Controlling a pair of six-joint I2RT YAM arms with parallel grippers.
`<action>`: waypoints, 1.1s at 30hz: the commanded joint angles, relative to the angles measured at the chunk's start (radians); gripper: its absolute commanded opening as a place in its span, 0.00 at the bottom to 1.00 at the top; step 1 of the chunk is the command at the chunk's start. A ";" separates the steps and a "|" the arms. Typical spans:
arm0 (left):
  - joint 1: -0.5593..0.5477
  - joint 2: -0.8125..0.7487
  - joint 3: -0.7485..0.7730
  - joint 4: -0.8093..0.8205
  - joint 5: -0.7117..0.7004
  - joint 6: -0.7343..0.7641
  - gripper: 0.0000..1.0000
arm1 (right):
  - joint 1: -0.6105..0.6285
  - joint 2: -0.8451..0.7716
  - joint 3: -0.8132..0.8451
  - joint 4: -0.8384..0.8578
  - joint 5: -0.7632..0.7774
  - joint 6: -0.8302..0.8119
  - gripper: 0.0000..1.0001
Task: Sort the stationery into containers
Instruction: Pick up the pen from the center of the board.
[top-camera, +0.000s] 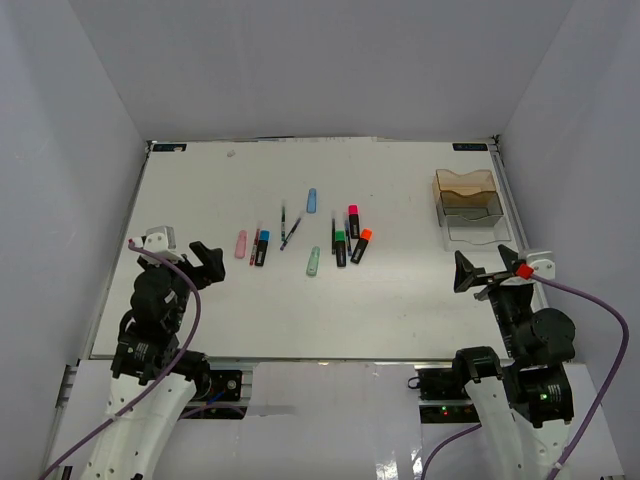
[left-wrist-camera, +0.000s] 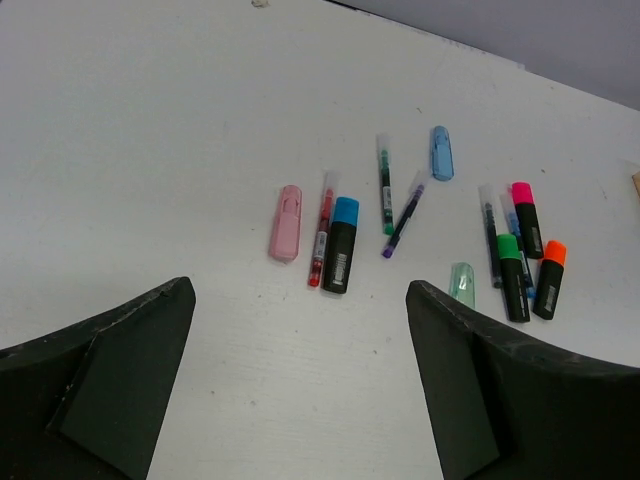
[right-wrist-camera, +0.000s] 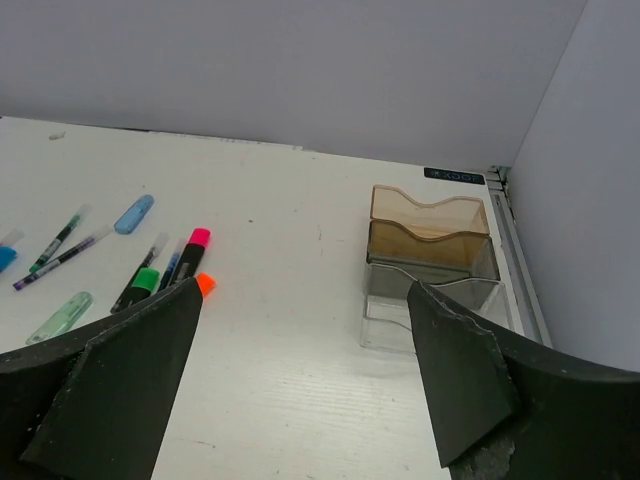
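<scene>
Arms crouched at the near bench (top-camera: 300, 310) edge, left pincer (top-camera: 207, 263) and right pincer (top-camera: 483, 268) spread, empty.
Stationery (top-camera: 340, 248) lies scattered mid-bench (markers, pens, pastel pieces); containers (top-camera: 467, 205) stand far right; corner label (right-wrist-camera: 453, 174) unreadable.

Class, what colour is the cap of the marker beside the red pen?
The cap is blue, clearest in the left wrist view.

worktop (top-camera: 400, 310): white
markers (left-wrist-camera: 340, 262): black; caps blue, pink, green, orange
far tray (right-wrist-camera: 430, 240): amber
near tray (right-wrist-camera: 385, 315): clear
</scene>
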 joint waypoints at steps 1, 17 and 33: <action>-0.003 -0.008 -0.021 0.052 0.025 -0.019 0.98 | 0.006 0.022 0.024 0.024 -0.007 0.008 0.90; -0.003 0.201 0.064 0.095 0.021 -0.022 0.98 | 0.007 0.599 0.217 -0.053 -0.131 0.159 0.90; 0.023 0.538 0.149 0.210 0.081 0.010 0.98 | 0.377 1.382 0.424 0.008 0.258 0.540 1.00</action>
